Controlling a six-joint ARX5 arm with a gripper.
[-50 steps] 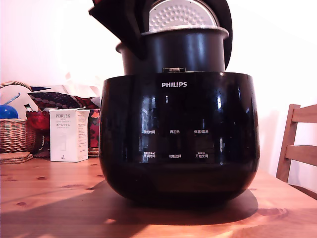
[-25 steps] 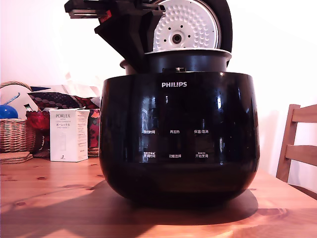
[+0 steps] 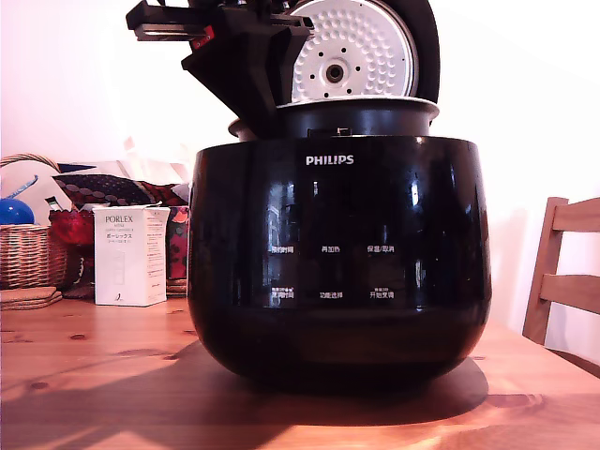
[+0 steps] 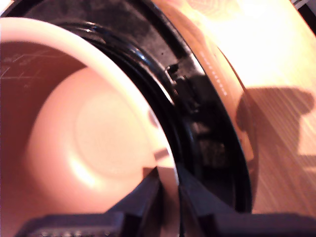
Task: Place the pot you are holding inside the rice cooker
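Observation:
The rice cooker [image 3: 339, 258] is a large glossy black body marked PHILIPS, standing on the wooden table. Its lid [image 3: 352, 47] stands open behind, showing the dimpled silver plate. The pot [image 3: 361, 117] sits low in the cooker's opening, with only its rim and a short black band showing above the body. My gripper [image 3: 255, 111] comes down from above on the exterior view's left and is shut on the pot's rim. In the wrist view the two fingers [image 4: 148, 197] pinch the pale rim of the pot [image 4: 94, 133], whose inside looks washed-out pink. The rice cooker's black collar [image 4: 197, 123] runs close around it.
On the exterior view's left stand a wicker basket [image 3: 28, 253], a white PORLEX box [image 3: 131, 255] and patterned cloth items. A wooden chair [image 3: 564, 272] is at the right edge. The wooden table [image 3: 94, 375] stretches in front of the cooker.
The pot has come down from well above the cooker into its opening, uncovering the lid's plate. In the last half second it sank only slightly, and the gripper stayed on the rim.

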